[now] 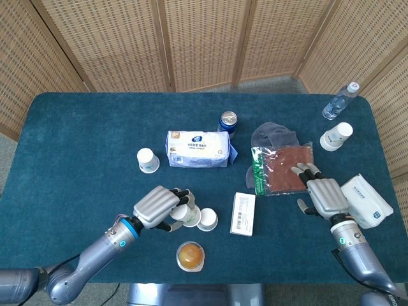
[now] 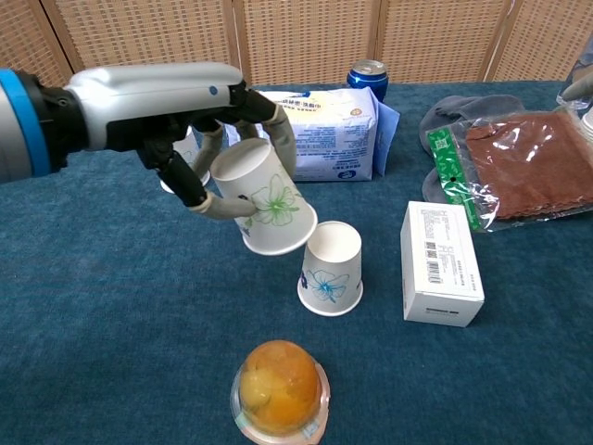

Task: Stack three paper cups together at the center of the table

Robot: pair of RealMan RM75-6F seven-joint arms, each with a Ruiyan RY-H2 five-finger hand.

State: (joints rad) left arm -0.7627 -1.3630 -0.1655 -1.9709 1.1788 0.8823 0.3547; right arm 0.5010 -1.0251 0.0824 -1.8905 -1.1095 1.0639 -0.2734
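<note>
Counting four paper cups point(image 1: 148, 160), one gripped by left hand point(image 1: 156, 207).

The cup point(image 2: 264, 199) in the grey-silver left hand point(image 2: 199, 111) is white with a green flower print. Just right of that hand, another cup point(image 2: 331, 267) is white with a blue flower. Below them the jelly point(image 2: 279, 389) is orange. Behind the hand the pack point(image 2: 306, 134) is white and blue, the can point(image 2: 368, 79) blue. The box point(image 2: 440, 262) is white, the table point(image 2: 111, 306) dark teal.
</note>
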